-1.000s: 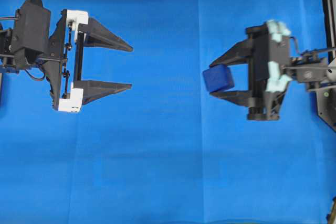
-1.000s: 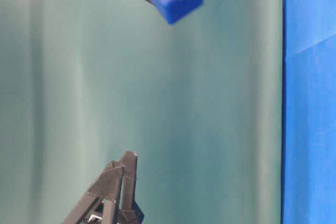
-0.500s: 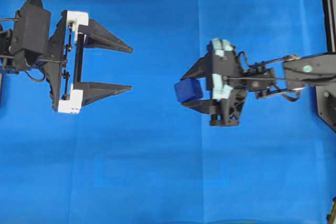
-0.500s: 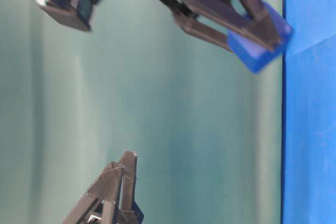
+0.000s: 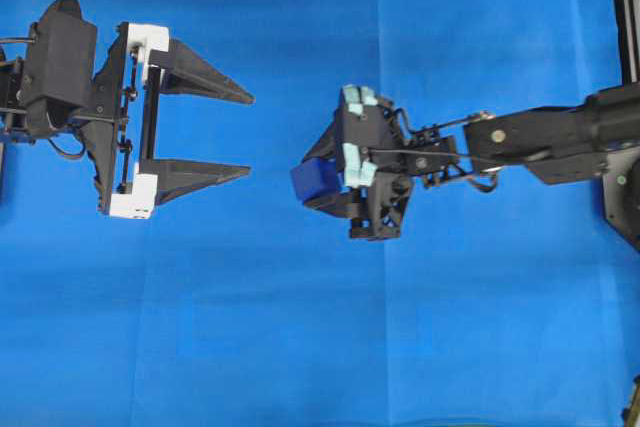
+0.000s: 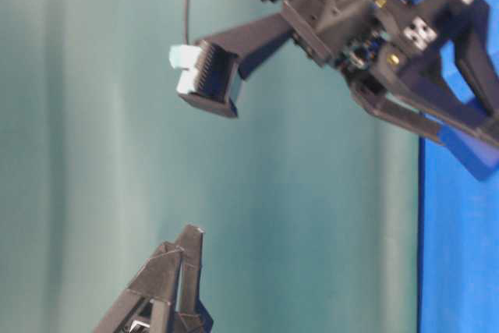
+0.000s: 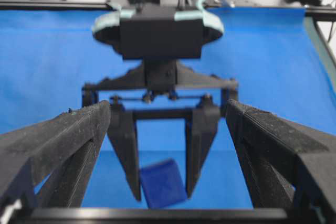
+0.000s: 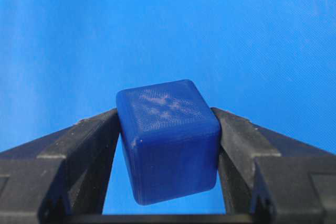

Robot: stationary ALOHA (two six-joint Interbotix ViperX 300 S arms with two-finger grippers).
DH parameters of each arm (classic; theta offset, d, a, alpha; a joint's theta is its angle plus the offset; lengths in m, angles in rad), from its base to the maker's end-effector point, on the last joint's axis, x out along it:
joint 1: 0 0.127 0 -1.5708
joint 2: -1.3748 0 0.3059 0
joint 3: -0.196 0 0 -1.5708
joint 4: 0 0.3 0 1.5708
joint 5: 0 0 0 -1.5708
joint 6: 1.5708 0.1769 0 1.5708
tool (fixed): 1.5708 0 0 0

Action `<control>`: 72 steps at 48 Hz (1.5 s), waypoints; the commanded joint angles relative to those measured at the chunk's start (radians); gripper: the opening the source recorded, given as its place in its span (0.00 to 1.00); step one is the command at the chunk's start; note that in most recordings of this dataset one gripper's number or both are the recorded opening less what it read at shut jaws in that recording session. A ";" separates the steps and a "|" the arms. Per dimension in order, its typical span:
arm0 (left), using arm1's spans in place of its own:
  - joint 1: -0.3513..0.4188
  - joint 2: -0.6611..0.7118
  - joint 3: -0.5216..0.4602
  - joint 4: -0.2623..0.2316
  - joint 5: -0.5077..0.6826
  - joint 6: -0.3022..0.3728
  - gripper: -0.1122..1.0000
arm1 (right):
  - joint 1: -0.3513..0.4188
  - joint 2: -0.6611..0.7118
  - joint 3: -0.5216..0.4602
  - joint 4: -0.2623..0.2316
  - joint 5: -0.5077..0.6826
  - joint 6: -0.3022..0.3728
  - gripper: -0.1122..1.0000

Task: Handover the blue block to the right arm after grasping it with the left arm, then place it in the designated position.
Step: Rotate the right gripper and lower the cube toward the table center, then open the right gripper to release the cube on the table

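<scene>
Blue cloth (image 5: 300, 327) covers the whole work surface, with a faint crease running down it right of centre and a dull green backdrop (image 6: 101, 154) behind in the table-level view. Overhead, the left gripper (image 5: 245, 132) — black, with white brackets — sits at the left edge, its two pointed fingers spread wide and holding nothing. The right gripper (image 5: 308, 179), trimmed in pale teal, reaches in from the right on a long black arm (image 5: 540, 137) to a spot near the middle of the cloth, well apart from the left fingertips. Its fingers are closed partway on the blue block (image 5: 316, 179), a small dark cube with rounded edges pinched at the very tips; the right wrist view shows one finger pressed flat against each side face of the block (image 8: 167, 140), which sits slightly tilted. From the left wrist camera the block (image 7: 163, 183) hangs between the opposing fingers, low over the cloth — whether it touches the surface cannot be told.
</scene>
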 commanded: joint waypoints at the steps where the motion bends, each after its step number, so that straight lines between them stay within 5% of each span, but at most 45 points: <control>1: -0.003 -0.015 -0.021 0.002 -0.009 -0.002 0.94 | -0.006 0.020 -0.037 0.006 -0.031 0.002 0.48; 21: -0.003 -0.015 -0.023 0.002 -0.009 -0.002 0.94 | -0.026 0.155 -0.078 0.035 -0.110 0.002 0.48; 63: -0.003 -0.015 -0.023 0.002 -0.009 -0.002 0.94 | -0.044 0.176 -0.080 0.077 -0.112 0.002 0.42; 72: -0.003 -0.014 -0.023 0.002 -0.009 -0.002 0.94 | -0.043 0.175 -0.077 0.083 -0.107 0.002 0.86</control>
